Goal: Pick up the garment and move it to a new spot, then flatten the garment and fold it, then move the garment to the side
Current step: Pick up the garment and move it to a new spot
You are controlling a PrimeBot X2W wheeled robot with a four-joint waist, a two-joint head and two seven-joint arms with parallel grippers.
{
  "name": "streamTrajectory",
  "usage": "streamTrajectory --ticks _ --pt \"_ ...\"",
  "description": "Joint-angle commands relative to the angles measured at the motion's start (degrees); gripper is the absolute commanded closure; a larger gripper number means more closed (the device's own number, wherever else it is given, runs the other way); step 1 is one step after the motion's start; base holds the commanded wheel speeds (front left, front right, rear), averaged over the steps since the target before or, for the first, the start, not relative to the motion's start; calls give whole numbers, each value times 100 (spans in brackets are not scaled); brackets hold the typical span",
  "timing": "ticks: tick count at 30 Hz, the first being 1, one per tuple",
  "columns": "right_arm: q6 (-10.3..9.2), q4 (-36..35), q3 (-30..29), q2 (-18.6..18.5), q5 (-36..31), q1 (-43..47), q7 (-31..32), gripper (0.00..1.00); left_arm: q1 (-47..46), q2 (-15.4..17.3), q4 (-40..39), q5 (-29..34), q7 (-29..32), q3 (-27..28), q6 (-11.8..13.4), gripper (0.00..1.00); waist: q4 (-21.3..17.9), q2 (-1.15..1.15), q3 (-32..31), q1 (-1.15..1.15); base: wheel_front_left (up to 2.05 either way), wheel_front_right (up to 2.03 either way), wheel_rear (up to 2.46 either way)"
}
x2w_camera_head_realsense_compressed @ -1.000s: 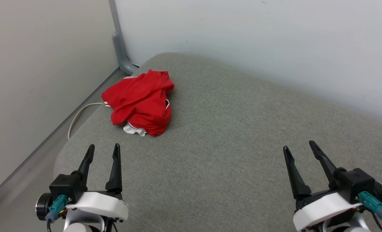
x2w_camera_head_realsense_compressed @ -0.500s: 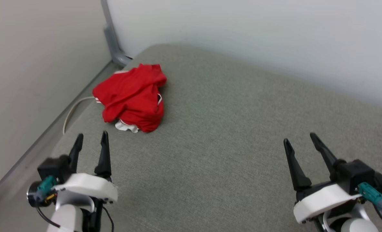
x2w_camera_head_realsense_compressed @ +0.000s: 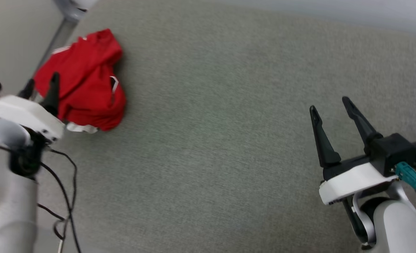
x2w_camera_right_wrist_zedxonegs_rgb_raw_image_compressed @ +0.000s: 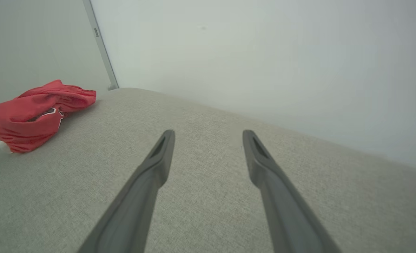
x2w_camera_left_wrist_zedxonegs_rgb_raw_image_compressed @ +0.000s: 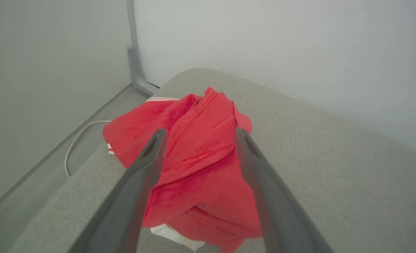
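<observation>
My left pincer (x2w_camera_left_wrist_zedxonegs_rgb_raw_image_compressed: 200,135) is spread wide, its two fingers framing the top of the shirt (x2w_camera_head_realsense_compressed: 85,80), which lies in a crumpled heap at the far left corner of the grey cushion (x2w_camera_head_realsense_compressed: 211,140), close to the left edge. From my wrist view I cannot tell whether the fingertips touch the cloth or hang just above it. My right pincer (x2w_camera_head_realsense_compressed: 329,105) is also spread and holds nothing, over bare cushion well apart from the heap. I judge this shirt to be light, soft and limp: it will sag and spill open once lifted, and nothing in it will hold a shape. It is not fragile, and the knit should give my fingers decent purchase. The best place to take hold looks like the raised ridge with the stitched seam (x2w_camera_left_wrist_zedxonegs_rgb_raw_image_compressed: 193,123) between my fingers, where several layers bunch together. A thin single layer might peel away and drag the rest. A bit of white cloth (x2w_camera_left_wrist_zedxonegs_rgb_raw_image_compressed: 172,235) pokes out at the near side. Since the heap sits near the edge, a careless tug could pull it off the cushion.
</observation>
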Motion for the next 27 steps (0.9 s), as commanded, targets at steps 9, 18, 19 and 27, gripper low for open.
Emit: streamTrajectory --ticks 9,18,19,27 --pt "-4 -124 102 6 -188 -529 44 0 -1127 1019 1024 -640 1917 -261 3 0 -818 0 1230 -2 0 0 0" --pt "-4 -122 211 5 -166 -720 53 0 -1369 1199 1911 -786 3521 -545 116 0 -1009 0 1522 -2 0 0 0" --pt "-4 -115 212 5 -142 -712 53 0 -1332 1180 2000 -832 3710 -556 153 0 -1019 0 1512 -2 0 0 0" --pt "-4 -7 125 5 -12 -564 -4 0 -1239 1242 1899 -727 3503 -573 407 100 -1010 0 1197 -2 0 0 0"
